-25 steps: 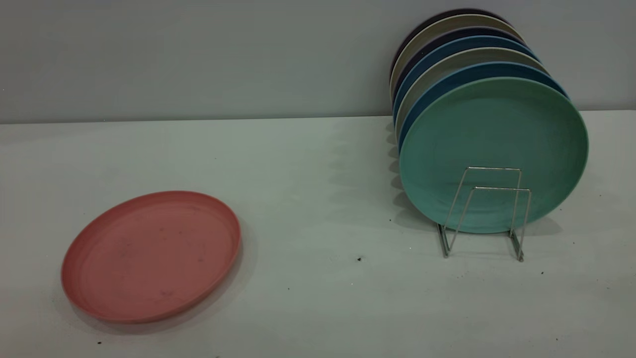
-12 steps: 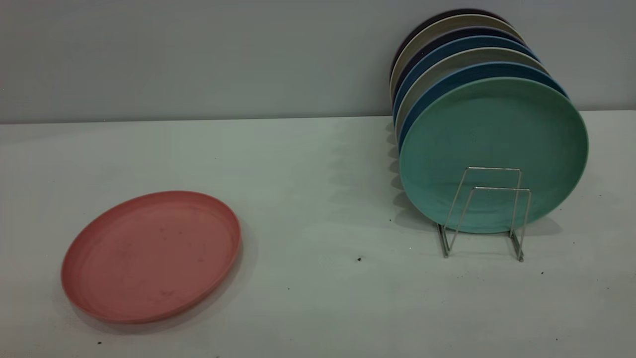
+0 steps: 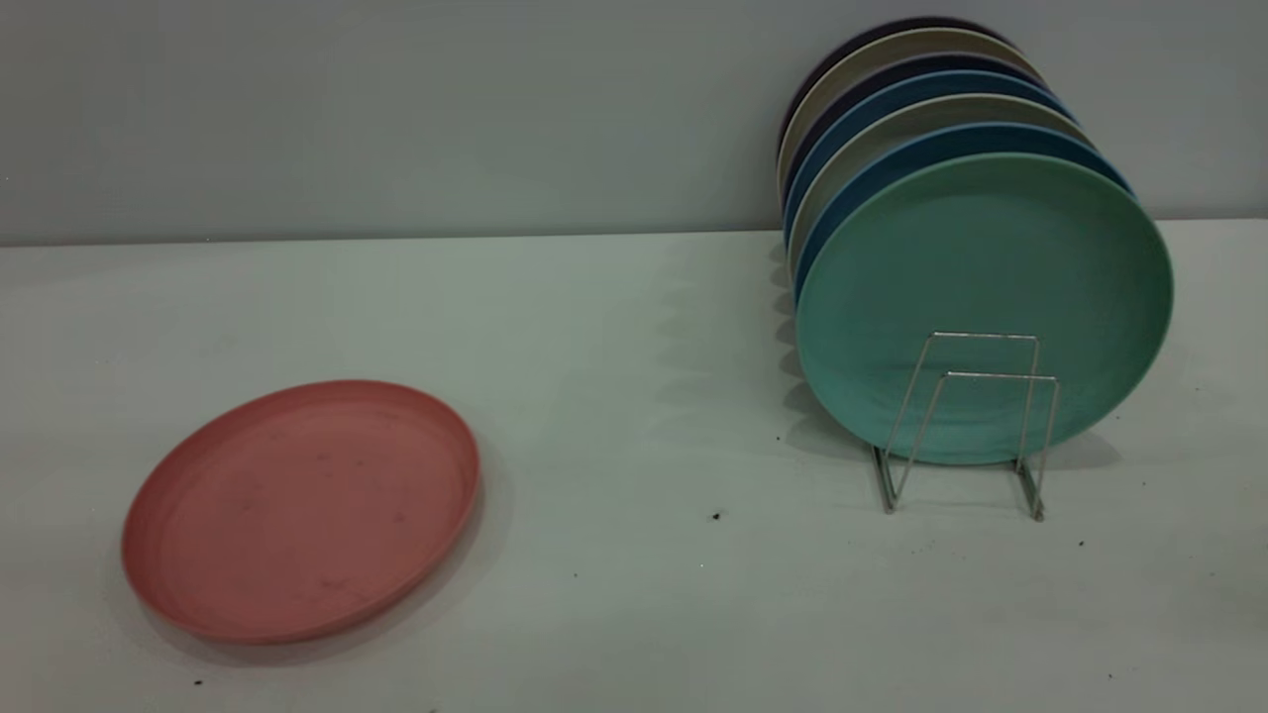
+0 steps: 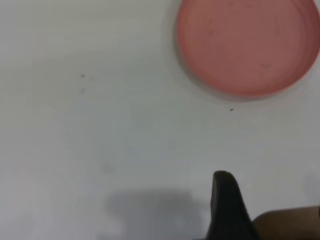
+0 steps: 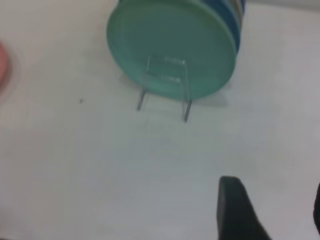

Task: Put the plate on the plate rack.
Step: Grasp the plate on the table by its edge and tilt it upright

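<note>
Plate lies flat and looks light, stiff and slick, so pinch its rim; your left gripper is open, your right part open.

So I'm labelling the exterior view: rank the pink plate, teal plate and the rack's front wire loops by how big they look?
1. Teal plate and pink plate: not ranked, since one stands upright and the other lies flat, foreshortened and nearer the camera.
2. Rack's front loops: clearly smallest.
</note>
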Tool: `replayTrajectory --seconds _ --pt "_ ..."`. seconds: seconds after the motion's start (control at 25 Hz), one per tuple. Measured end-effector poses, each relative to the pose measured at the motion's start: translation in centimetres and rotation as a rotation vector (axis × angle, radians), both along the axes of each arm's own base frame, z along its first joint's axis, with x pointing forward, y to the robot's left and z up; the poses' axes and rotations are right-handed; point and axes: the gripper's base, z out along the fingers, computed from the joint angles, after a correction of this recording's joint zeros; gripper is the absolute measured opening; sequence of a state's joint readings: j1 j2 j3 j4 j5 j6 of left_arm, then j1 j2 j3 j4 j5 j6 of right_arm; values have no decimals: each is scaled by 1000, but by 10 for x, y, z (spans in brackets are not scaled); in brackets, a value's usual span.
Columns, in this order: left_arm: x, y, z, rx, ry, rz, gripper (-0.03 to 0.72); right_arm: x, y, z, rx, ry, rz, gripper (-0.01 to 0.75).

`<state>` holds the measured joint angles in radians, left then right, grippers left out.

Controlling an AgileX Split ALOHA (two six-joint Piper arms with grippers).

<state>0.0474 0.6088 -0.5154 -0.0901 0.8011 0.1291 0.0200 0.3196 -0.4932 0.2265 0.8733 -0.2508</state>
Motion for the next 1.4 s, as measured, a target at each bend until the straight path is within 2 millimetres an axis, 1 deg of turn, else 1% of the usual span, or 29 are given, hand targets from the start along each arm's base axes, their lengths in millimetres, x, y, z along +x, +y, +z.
replayTrajectory --seconds 0.08,0.24,0.44,0.56,0.72,0.84,0.96,1.04,1.24,1.4 --pt "19 -1 -7 -20 36 -11 466 10 1 -2 3 36 10 390" --pt "49 -3 -18 -46 165 -46 466 27 3 -6 2 97 34 390" --pt "83 -1 -15 -57 214 -59 466 39 4 -10 -7 132 54 390" --pt "101 9 -20 -73 250 -30 466 40 4 -10 -18 122 58 390" --pt "122 25 -37 -176 289 -15 466 41 4 -9 -20 106 56 390" --pt "139 33 -54 -302 295 -42 466 42 4 -9 -27 102 61 390" --pt "155 43 -79 -419 302 -30 466 42 4 -9 -31 99 63 390" --pt "162 49 -97 -469 318 -11 466 42 4 -9 -31 98 63 390" --pt "181 61 -140 -525 364 54 466 42 4 -8 -32 94 64 390" --pt "187 65 -172 -544 404 133 463 42 4 -8 -32 95 64 390"
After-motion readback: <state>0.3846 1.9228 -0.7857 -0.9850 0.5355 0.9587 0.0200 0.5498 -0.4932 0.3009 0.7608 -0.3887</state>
